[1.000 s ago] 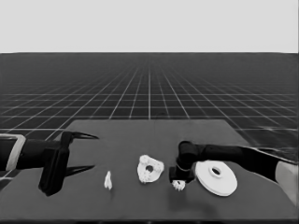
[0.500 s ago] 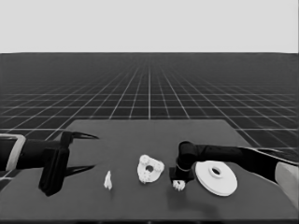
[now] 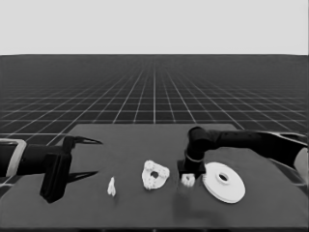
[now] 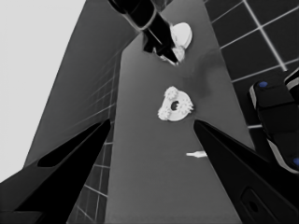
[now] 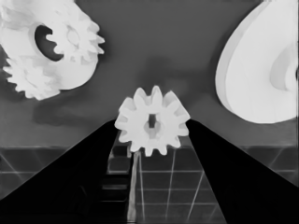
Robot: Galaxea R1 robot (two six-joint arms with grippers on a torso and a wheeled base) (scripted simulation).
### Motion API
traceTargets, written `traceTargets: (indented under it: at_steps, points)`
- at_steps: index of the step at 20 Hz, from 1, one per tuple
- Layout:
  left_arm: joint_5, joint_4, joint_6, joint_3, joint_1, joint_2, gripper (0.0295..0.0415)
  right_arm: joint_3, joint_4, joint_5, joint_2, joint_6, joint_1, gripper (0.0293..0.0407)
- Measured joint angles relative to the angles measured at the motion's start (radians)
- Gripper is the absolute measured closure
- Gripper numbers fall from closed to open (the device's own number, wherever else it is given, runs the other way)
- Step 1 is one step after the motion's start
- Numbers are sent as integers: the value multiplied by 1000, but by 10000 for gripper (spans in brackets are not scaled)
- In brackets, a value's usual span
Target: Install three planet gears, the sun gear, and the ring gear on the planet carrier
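The dark counter (image 3: 145, 137) stands on a gridded floor that runs back to the horizon under a pale blank band. Nearest the counter's front edge, left of the smaller round part (image 3: 155, 174), lies the thin white piece (image 3: 111, 186). The smaller round part carries small gears around its dark centre hole; how many cannot be made out. Just right of it the right claw (image 3: 187, 180) points down at the counter, its fingers closed against the sides of one toothed gear (image 5: 153, 121). Right of that gear lies the larger round part (image 3: 223, 181), partly cut off in the right wrist view. Far left of the smaller round part, the left claw (image 3: 87, 157) waits, fingers spread wide and empty.
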Motion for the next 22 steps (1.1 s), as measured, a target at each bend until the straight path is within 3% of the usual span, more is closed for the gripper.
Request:
traceTargets:
  at_steps: [4, 7, 14, 17, 22]
  points:
    - [0, 0, 0, 0, 0, 0, 326, 1, 10, 0, 0, 1, 9, 390]
    - [0, 0, 0, 0, 0, 0, 326, -444, 40, 8, 385, -55, 38, 390]
    - [0, 0, 0, 0, 0, 0, 326, -624, 46, 18, 494, -128, 40, 390]
    - [0, 0, 0, 0, 0, 0, 326, -679, -49, 45, 509, -163, -59, 390]
    - [0, 0, 0, 0, 0, 0, 326, -698, -70, 54, 514, -174, -81, 390]
